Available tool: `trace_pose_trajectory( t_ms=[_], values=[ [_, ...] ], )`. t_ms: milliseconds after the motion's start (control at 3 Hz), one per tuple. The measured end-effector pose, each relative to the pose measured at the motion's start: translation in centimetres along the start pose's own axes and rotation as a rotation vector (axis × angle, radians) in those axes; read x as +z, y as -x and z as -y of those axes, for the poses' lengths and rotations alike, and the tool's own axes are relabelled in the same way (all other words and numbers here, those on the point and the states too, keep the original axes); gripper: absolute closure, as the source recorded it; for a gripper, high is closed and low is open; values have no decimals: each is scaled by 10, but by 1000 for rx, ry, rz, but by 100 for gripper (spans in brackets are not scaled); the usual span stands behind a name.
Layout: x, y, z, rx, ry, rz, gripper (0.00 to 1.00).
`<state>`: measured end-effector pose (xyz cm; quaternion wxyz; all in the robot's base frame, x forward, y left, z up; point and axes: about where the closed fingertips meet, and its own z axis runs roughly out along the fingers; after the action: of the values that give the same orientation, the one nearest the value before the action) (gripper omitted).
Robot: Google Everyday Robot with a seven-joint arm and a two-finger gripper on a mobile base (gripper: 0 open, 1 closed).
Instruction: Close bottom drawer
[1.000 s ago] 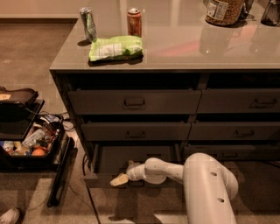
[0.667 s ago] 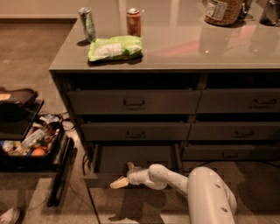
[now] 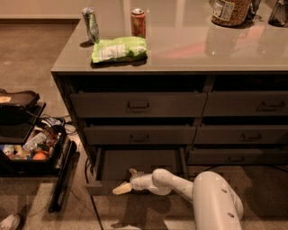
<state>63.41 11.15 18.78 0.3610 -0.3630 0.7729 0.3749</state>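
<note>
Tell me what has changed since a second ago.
The arm sank slightly lower in view. The gripper stays at the front edge of the bottom drawer, which is still pulled out, no further in. Nothing was taken hold of or let go.

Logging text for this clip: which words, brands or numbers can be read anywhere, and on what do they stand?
No text can be read.
Jar label: there is print, but it is too blurred to read.
Red can, silver can, green snack bag: markings illegible.
Tool, at the front of the open bottom drawer: no text seen.
</note>
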Motion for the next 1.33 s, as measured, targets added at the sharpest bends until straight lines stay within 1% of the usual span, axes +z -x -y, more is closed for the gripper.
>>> trace_pose_trajectory(
  t_ms=[333, 667, 1000, 1333],
  values=[
    [6, 0, 16, -16, -96, -11, 0],
    [6, 0, 16, -16, -96, -11, 0],
    [10, 0, 19, -41, -147, -51, 0],
    [8, -4, 32, -41, -215, -61, 0]
  ],
)
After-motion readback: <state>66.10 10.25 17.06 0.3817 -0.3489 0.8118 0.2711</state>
